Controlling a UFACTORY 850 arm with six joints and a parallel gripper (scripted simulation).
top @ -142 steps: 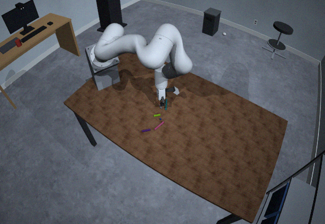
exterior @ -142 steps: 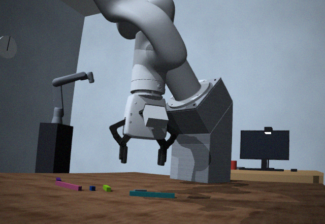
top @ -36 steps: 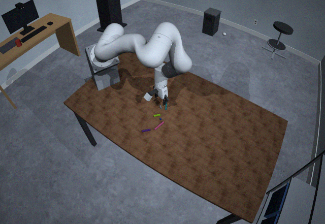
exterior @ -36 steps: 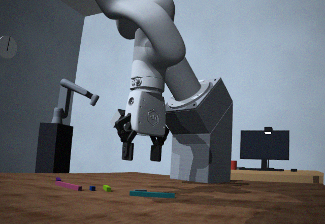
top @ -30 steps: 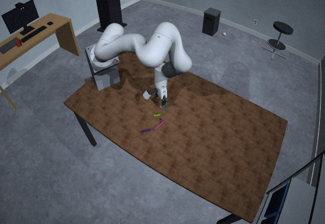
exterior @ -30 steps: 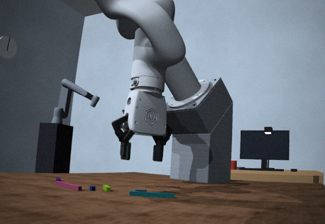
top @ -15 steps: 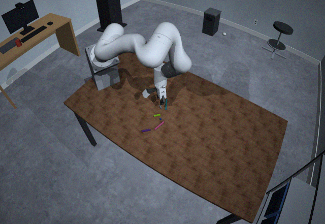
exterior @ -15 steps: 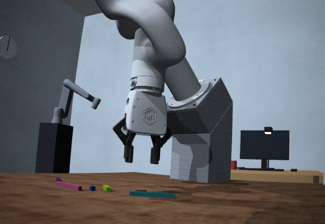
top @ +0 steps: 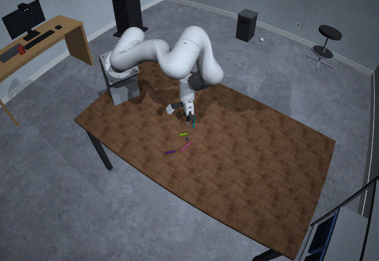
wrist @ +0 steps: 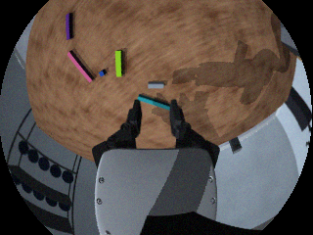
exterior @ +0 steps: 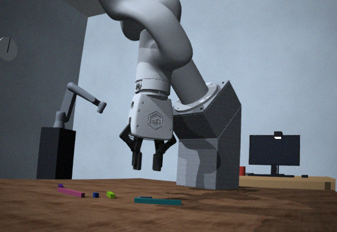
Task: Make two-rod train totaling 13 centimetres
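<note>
My gripper (top: 188, 118) (exterior: 145, 165) (wrist: 156, 107) hangs above the table (top: 260, 160) with its fingers partly open and nothing between them. Below it lies the turquoise rod (top: 193, 121) (exterior: 157, 201) (wrist: 155, 102), flat on the table. The short grey rod (top: 186, 124) (exterior: 145, 197) (wrist: 156, 85) lies close beside it. Farther off lie the lime rod (top: 183, 134) (exterior: 110, 194) (wrist: 117, 63), the small blue rod (top: 186, 138) (exterior: 95, 194) (wrist: 102, 73), the pink rod (top: 185, 146) (exterior: 70, 192) (wrist: 80, 67) and the purple rod (top: 170, 152) (exterior: 60, 185) (wrist: 68, 25).
The arm's grey base pedestal (top: 121, 83) (exterior: 212, 142) stands at the table's back corner. A desk with a monitor (top: 24, 18) (exterior: 274, 149) stands beyond the table.
</note>
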